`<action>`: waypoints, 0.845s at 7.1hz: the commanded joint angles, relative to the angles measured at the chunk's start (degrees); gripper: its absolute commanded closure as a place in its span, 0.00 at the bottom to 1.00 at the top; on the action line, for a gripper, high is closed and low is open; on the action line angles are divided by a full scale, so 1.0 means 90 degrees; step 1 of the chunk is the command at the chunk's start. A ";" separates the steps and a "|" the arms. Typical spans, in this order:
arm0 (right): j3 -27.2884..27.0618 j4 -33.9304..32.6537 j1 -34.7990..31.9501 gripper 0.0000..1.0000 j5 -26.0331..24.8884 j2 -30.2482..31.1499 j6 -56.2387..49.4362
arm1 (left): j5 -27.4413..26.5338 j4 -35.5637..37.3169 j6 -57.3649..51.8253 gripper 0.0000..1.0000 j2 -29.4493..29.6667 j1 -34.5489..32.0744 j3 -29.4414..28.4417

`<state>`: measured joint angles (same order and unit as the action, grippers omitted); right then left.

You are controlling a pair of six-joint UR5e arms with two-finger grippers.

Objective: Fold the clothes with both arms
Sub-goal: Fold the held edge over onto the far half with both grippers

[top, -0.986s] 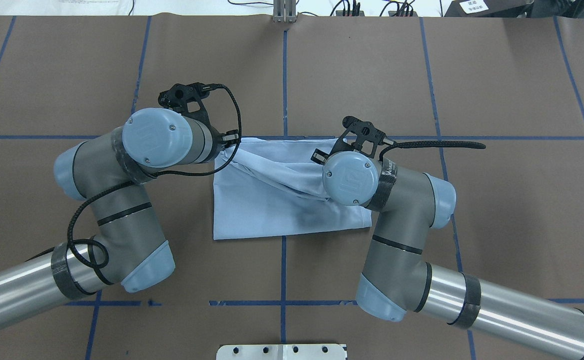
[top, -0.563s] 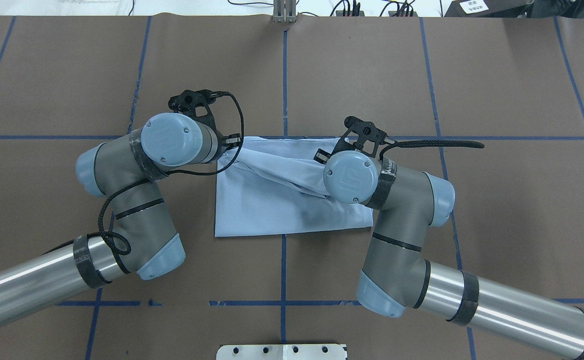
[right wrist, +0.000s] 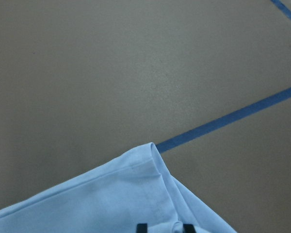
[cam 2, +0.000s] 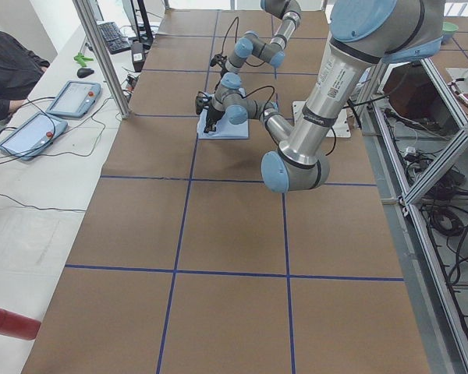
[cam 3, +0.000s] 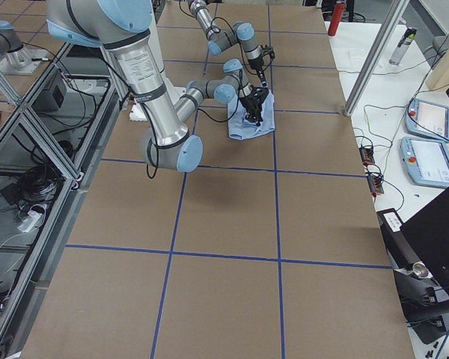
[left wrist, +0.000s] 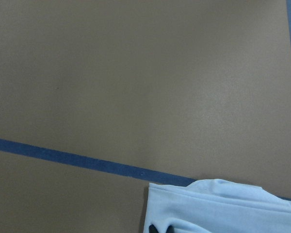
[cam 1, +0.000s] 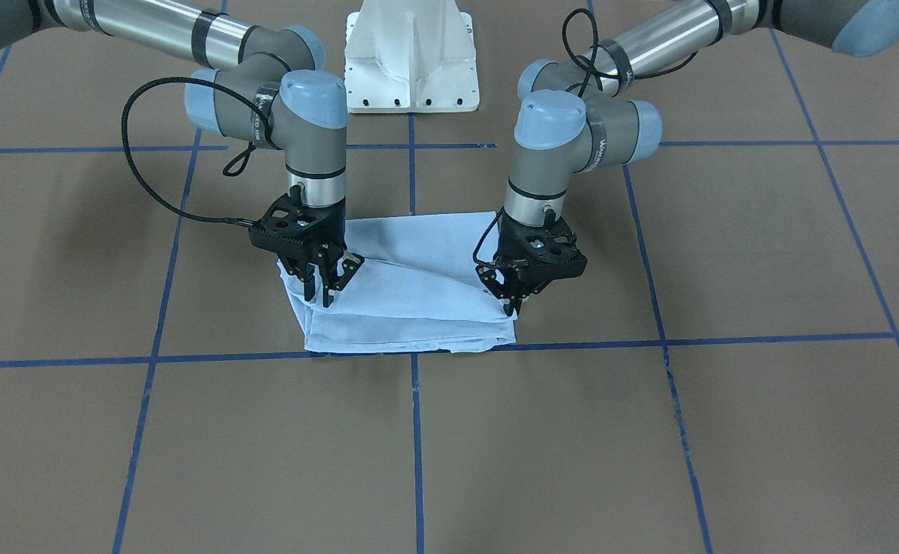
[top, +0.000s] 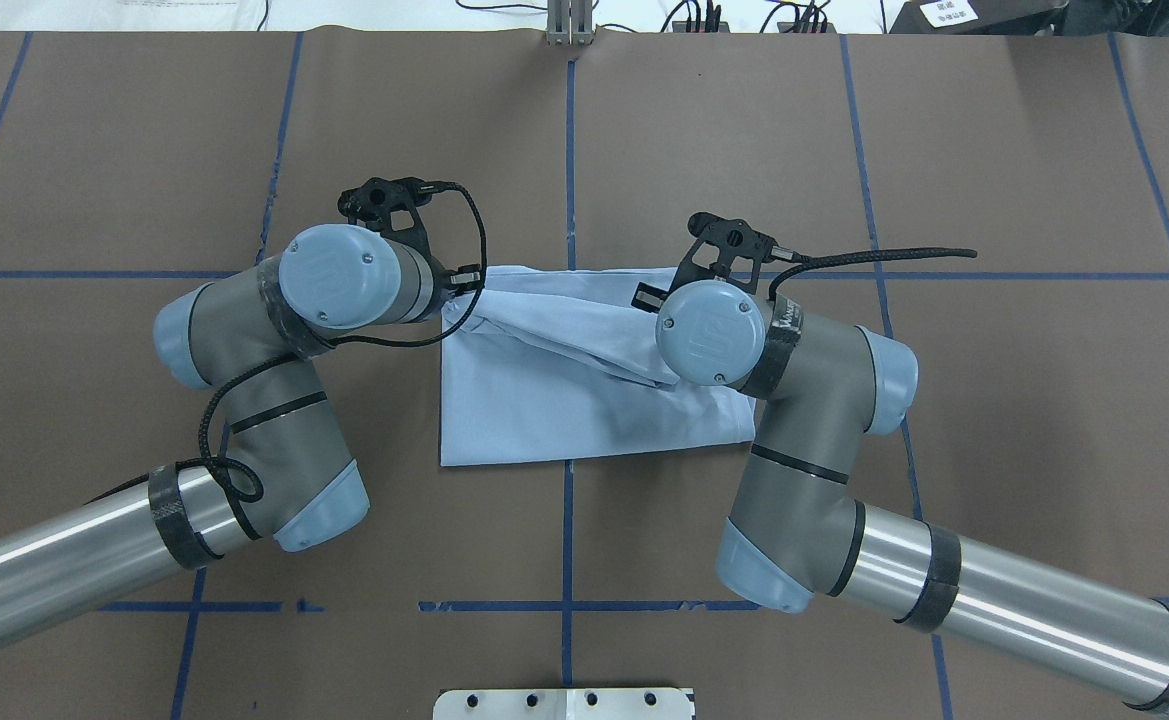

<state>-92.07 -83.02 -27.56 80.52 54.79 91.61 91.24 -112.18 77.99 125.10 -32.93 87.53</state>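
- Front-facing view: the pale blue shirt [cam 1: 411, 312] lies folded in the middle of the brown table [cam 1: 649, 431]. Its edge furthest from the robot runs along a blue tape line [cam 1: 726, 338].
- The left tool [cam 1: 512, 308] points down at the shirt's far corner on the robot's left, its fingers pinched together on the cloth.
- The right tool [cam 1: 323, 294] stands at the opposite far corner, fingers opening around a bunched fold. A raised crease runs across the shirt between the two tools.
- Overhead view: the shirt straddles the centre tape line. Both wrists hang over its far edge and cover the tools, and the crease runs slantwise from one wrist to the other.
- Left side view: the shirt is a small blue patch far up the table under both arms, too small to judge the grip.
- Right side view: the same, with the shirt beneath the two wrists.
- Left wrist view: a shirt corner lies beside the tape line, with two dark fingertips [left wrist: 153, 228] close together on the cloth.
- Right wrist view: a hemmed corner shows, and a ridge of cloth sits between two dark fingertips [right wrist: 142, 227].
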 commanded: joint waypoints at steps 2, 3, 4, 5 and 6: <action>-0.0150 -0.0033 0.0248 0.00 0.0234 -0.0403 -0.1017 | 0.0789 -0.0094 -0.0773 0.00 -0.0530 -0.0402 0.0712; -0.0093 -0.0053 0.0608 0.00 -0.0009 -0.0539 -0.1048 | 0.0790 -0.0094 -0.0774 0.00 -0.0541 -0.0403 0.0714; 0.0024 -0.0053 0.0960 0.00 -0.0591 -0.0550 -0.1184 | 0.0790 -0.0094 -0.0774 0.00 -0.0541 -0.0403 0.0714; 0.0112 -0.0072 0.1108 0.00 -0.0819 -0.0560 -0.1175 | 0.0790 -0.0094 -0.0765 0.00 -0.0541 -0.0403 0.0714; 0.0384 -0.0082 0.1129 0.00 -0.1073 -0.0657 -0.1175 | 0.0790 -0.0094 -0.0765 0.00 -0.0541 -0.0403 0.0714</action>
<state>-90.87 -83.63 -18.48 73.94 49.64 81.20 98.32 -113.03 71.10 120.27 -36.53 93.91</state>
